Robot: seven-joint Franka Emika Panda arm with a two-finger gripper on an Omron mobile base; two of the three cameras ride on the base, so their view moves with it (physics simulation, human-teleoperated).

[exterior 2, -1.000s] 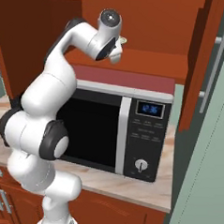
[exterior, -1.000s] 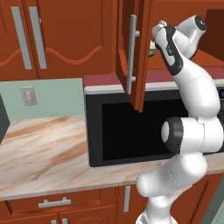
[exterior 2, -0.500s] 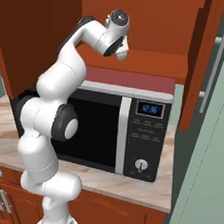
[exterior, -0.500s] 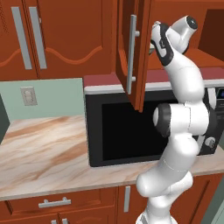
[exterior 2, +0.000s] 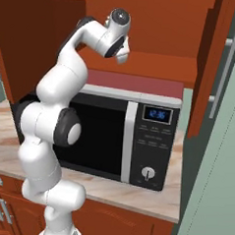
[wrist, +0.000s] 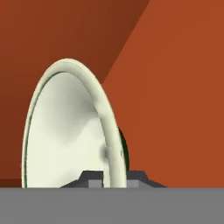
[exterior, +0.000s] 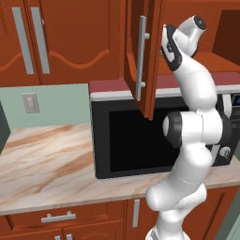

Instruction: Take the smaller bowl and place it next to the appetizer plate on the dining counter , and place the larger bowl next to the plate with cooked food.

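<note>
Since a second ago the arm has straightened, reaching deeper into the open cabinet (exterior 2: 145, 22). Its gripper (wrist: 114, 175) pinches the smaller bowl (wrist: 65, 131) by its rim on the right side. Ceramic likely handles light, stiff, slippery and breakable; that rim hold seems sensible.

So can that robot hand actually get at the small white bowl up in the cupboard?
It looks so, yes. The cabinet door stands open, and in the hand view the gripper is shut on the rim of the smaller bowl, a fingertip on either side of it.
</note>
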